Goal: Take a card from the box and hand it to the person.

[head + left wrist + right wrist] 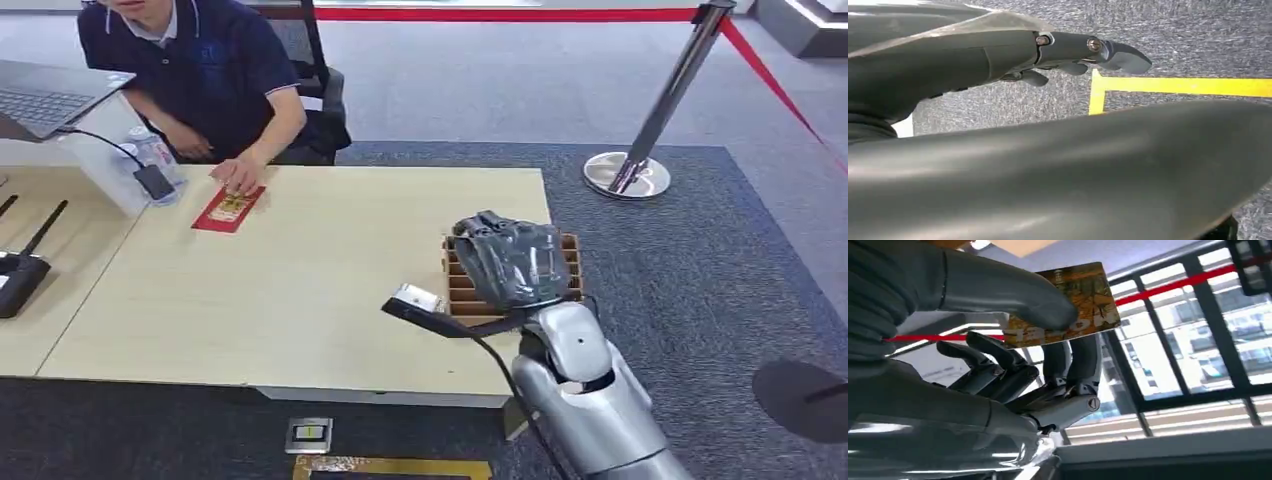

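Right hand [513, 262] hovers above the slotted cardboard box [462, 285] at the table's [300, 290] right end, pinching a gold-printed card [1068, 305] between thumb and fingers. Left hand [1083, 52] hangs over grey carpet, fingers apart, holding nothing. A person [200, 70] sits at the far side, one hand on a red envelope [229, 209].

Even indoor light; window glare and close-range blur in wrist views.

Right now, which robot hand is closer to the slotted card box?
Right. The right hand is directly over the box, pinching a card. The left hand hangs down by the carpet floor.
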Robot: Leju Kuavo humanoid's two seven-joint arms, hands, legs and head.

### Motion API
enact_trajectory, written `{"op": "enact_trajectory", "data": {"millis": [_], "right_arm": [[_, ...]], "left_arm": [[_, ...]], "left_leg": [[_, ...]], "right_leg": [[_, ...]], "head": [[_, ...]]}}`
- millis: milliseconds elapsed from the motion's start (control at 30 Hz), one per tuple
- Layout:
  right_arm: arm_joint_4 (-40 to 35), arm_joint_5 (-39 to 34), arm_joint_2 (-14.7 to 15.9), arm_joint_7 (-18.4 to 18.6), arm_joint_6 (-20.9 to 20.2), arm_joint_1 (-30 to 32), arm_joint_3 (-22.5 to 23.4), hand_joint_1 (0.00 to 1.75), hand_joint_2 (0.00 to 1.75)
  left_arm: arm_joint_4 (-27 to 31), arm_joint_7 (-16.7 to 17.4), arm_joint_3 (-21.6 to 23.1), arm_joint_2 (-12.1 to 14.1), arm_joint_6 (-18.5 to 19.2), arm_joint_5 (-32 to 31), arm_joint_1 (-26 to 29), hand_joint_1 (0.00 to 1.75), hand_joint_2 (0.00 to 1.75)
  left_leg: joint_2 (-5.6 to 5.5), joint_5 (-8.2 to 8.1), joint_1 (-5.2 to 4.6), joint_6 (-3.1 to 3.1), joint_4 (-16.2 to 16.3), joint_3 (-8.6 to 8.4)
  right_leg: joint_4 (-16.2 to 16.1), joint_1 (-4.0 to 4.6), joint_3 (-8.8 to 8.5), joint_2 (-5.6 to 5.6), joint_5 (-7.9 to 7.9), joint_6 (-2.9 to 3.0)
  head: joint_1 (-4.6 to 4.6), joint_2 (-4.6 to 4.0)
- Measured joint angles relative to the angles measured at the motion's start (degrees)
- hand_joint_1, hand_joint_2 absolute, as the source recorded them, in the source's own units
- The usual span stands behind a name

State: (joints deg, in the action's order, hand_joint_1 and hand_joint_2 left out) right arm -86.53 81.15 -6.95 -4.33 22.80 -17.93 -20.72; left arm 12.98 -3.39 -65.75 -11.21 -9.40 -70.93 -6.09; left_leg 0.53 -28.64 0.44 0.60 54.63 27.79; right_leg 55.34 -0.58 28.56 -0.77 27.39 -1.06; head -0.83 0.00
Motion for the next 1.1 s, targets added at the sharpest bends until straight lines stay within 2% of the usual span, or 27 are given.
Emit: {"op": "enact_trajectory", "data": {"millis": [233,567,800,1100], "right_arm": [[9.35,-3.62,-2.83,-3.62,5.74,-10.25,-5.12,1.75,1.75],[23.97,-4.83,-8.94,-4.13,5.40,-22.19,-8.30,1.75,1.75],[33.29,-6.84,-12.39,-5.79,5.77,-26.47,-9.40,1.75,1.75],[39.50,-8.35,-13.92,-5.05,5.40,-28.36,-12.15,1.75,1.75]], "left_arm": [[-0.04,0.00,0.11,-0.35,0.39,-1.09,-0.27,0.00,0.00],[-0.09,0.74,0.13,-0.70,0.39,-1.55,-0.29,0.00,0.00],[-0.26,0.94,0.11,-0.70,0.42,-1.44,-0.30,0.00,0.00],[-0.48,1.27,0.11,-0.81,0.37,-1.22,-0.28,0.00,0.00]], "left_leg": [[0.01,0.16,0.02,0.01,0.00,0.04],[0.00,0.22,0.02,0.03,0.00,0.10],[0.00,0.23,0.02,0.04,0.00,0.15],[-0.01,0.23,0.02,0.04,0.00,0.18]], "right_leg": [[0.03,0.02,0.04,0.00,-0.10,0.00],[0.06,0.03,0.10,0.00,-0.14,0.01],[0.06,0.03,0.17,0.00,-0.16,0.01],[0.05,0.03,0.20,0.00,-0.17,0.02]], "head": [[-0.02,0.00],[0.00,0.00],[0.00,0.00],[0.00,0.00]]}}
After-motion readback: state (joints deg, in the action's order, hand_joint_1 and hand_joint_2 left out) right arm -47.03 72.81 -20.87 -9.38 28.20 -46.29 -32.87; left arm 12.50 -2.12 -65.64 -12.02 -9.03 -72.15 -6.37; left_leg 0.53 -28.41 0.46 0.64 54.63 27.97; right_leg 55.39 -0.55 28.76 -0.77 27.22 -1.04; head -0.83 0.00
